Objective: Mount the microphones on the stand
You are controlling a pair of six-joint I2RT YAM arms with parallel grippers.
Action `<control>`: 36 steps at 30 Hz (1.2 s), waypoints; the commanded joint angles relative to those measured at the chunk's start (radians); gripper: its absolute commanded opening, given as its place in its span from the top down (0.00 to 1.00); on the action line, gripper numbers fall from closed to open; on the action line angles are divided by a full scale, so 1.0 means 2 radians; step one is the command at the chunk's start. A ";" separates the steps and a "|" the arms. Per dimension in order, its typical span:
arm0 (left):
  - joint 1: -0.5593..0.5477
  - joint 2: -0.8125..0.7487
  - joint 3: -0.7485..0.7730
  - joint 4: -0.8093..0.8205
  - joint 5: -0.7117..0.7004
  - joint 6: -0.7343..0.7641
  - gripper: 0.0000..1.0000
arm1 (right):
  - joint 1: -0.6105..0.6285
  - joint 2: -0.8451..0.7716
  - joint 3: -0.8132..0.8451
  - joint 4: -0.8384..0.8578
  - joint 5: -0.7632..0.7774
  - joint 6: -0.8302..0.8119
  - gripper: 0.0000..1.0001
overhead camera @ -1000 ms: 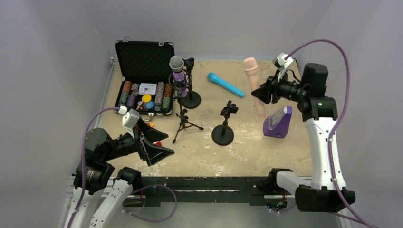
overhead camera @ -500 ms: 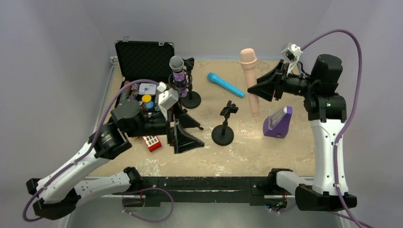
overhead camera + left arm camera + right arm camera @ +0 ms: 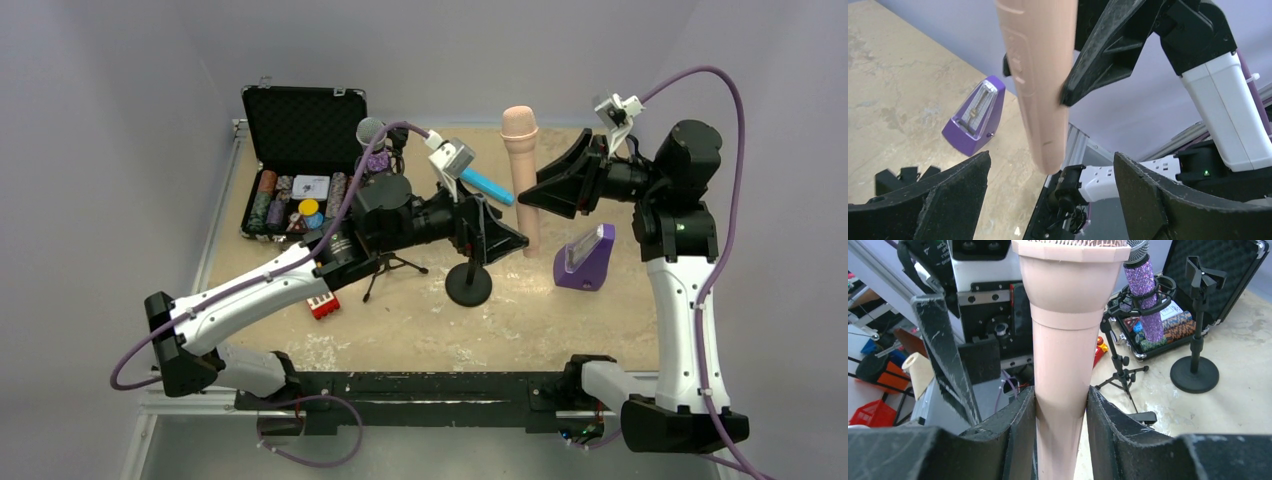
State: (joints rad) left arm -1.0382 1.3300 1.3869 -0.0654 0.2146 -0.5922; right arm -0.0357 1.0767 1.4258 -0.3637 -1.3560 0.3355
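The right gripper is clamped on the pale pink microphone, its two black fingers pressed against opposite sides of the body a little below the middle. It holds the microphone upright in the air, mesh head on top, over the right half of the table toward the far edge. The left gripper reaches in from the left at the height of the microphone's lower end, its jaws wide apart. In the left wrist view that lower end shows in the gap between the two fingers and touches neither. Just to the left, near the middle of the table, stands a round-based stand whose clip is partly hidden behind the left gripper. The bright blue microphone lies flat on the table toward the far edge, its left end covered by the left arm's wrist camera. The glittery purple microphone sits upright in the ring mount of a tripod stand, silver head up, and beside it a second round-based stand carries an empty clip. An open black case of poker chips rests in the far left corner. A purple metronome stands near the right edge, close to the held microphone's lower end in the top view. A small red box lies in the near left part of the table, beside the left arm.
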 commanded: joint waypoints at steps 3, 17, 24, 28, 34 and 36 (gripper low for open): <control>-0.016 0.035 0.050 0.063 -0.038 -0.022 0.10 | 0.000 -0.016 -0.006 0.058 -0.023 0.045 1.00; -0.018 0.078 0.056 0.100 -0.024 -0.048 0.41 | 0.000 -0.024 -0.034 0.106 -0.040 0.086 0.99; -0.018 0.050 0.021 0.111 -0.023 -0.033 1.00 | 0.000 -0.029 -0.032 0.070 -0.056 0.038 0.87; -0.017 -0.007 -0.021 0.100 -0.021 0.004 1.00 | 0.000 -0.038 -0.011 -0.051 -0.072 -0.113 0.43; -0.016 -0.111 -0.089 0.016 0.004 0.086 1.00 | 0.000 -0.043 0.022 -0.227 -0.047 -0.340 0.18; -0.016 -0.147 -0.110 -0.037 0.007 0.121 1.00 | 0.000 -0.046 0.020 -0.281 -0.026 -0.431 0.10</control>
State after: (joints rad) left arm -1.0718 1.1774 1.2156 -0.0105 0.1947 -0.5175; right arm -0.0349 1.0077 1.4277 -0.6415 -1.4498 -0.0998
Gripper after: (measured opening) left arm 0.415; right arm 0.841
